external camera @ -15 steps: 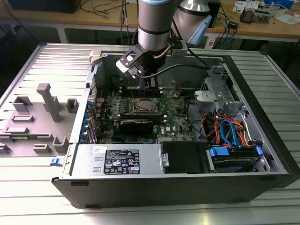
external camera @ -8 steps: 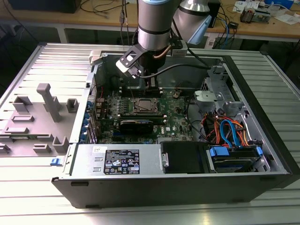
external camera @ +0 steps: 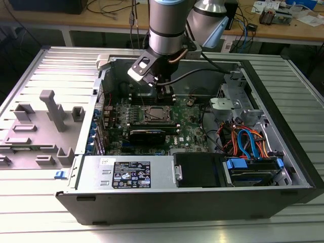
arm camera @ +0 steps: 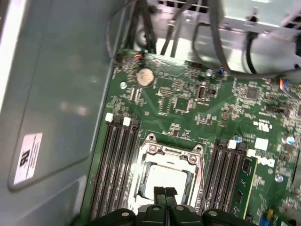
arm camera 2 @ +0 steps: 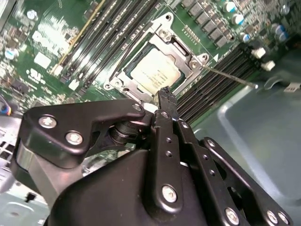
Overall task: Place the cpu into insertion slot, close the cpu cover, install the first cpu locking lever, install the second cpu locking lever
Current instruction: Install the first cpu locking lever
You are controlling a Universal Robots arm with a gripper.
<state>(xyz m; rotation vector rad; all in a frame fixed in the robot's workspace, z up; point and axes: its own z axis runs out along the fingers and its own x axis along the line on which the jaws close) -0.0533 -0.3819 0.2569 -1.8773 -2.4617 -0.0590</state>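
— One green motherboard [external camera: 187, 124]. Where's the gripper [arm camera: 164, 191]?
— Clenched, empty, just above the insertion slot [external camera: 146, 115].
— And the cpu cover [arm camera 2: 175, 47]?
— Thin, stiff, lying over the cpu [arm camera 2: 155, 71], which looks light and fragile. I'd hold its edges only.

From my desk I see an open computer case [external camera: 177, 205] lying on a slatted metal table [external camera: 40, 223], its green motherboard [external camera: 192, 129] facing up. Long black memory slots [arm camera: 117, 169] run across the board, with a round coin cell [arm camera: 145, 76] beyond them. A grey labelled box [external camera: 129, 172] – probably the power supply – sits along the near wall. Blue and orange cables [external camera: 245, 139] bunch at the exterior view's right; a grey plastic fixture [external camera: 50, 109] stands at its left.
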